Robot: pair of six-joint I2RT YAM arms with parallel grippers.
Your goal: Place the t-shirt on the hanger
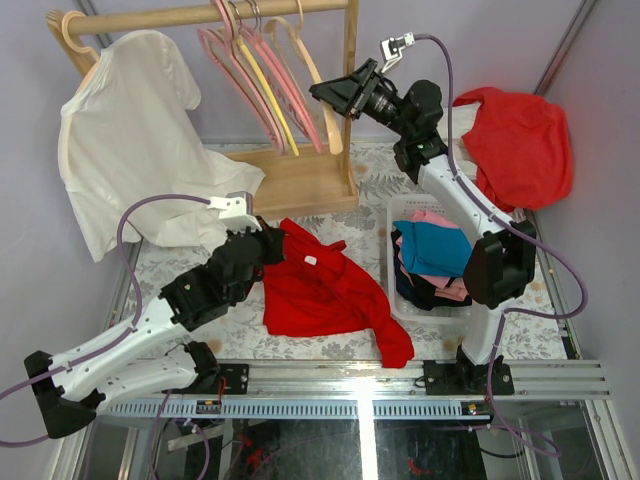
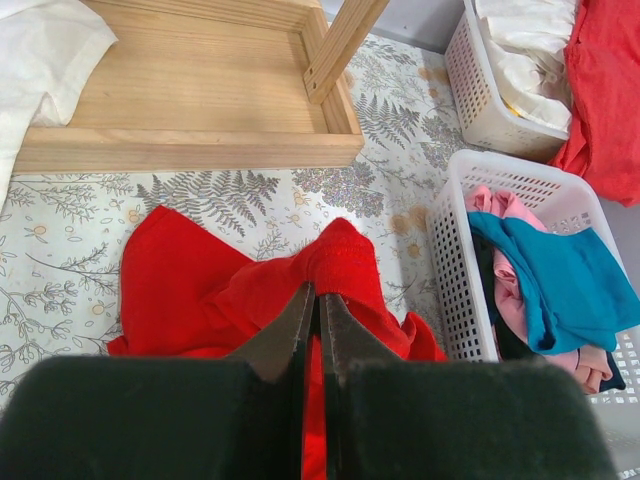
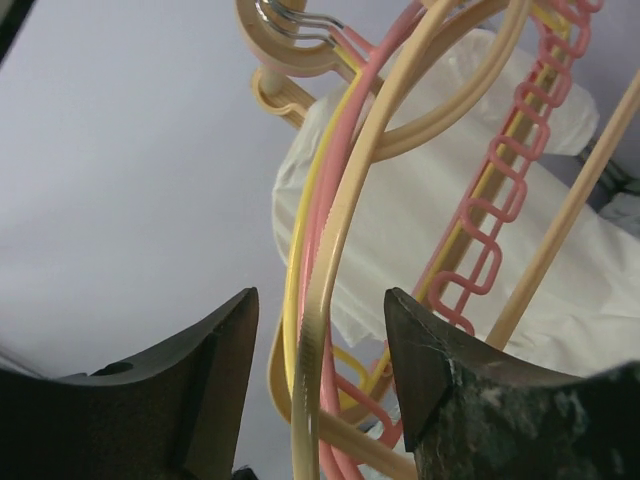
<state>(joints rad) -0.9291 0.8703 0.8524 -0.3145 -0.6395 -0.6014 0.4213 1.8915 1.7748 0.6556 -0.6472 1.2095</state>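
Closing the right gripper point(image 3: 320, 300) now is the risky part, in my judgement. Its 2 fingers stand spread, and one arm of the hanger point(image 3: 335, 250) runs between them, not yet clamped. The yellow hanger point(image 3: 291, 300) and a pink hanger point(image 3: 312, 240) hang just beyond this arm, so the fingers may catch them too. Then, when you lift, the neighbours could be dragged along the rail point(image 1: 200, 15) or fall down.

The left gripper point(image 2: 318, 295) is pressed together on a raised fold of the t-shirt point(image 1: 320, 290). The t-shirt lies crumpled on the table point(image 1: 240, 340), about the middle, between the wooden rack base point(image 2: 190, 90) and the near edge, just left of a basket point(image 2: 450, 250). I cannot tell if the pinched fold is at the collar. If it holds several layers, the cloth may rise as a bunch and the neck opening will be hard to find for the hanger.

Counted, you have 2 arms, 1 red t-shirt, 1 white t-shirt point(image 1: 130, 130) hanging at the rail's left end, and 1 red-orange garment point(image 1: 520, 140) at the far right corner. There are 2 white baskets, 1 cream hanger at the right gripper, 1 yellow hanger and at least 2 pink ones; their exact number is not clear.
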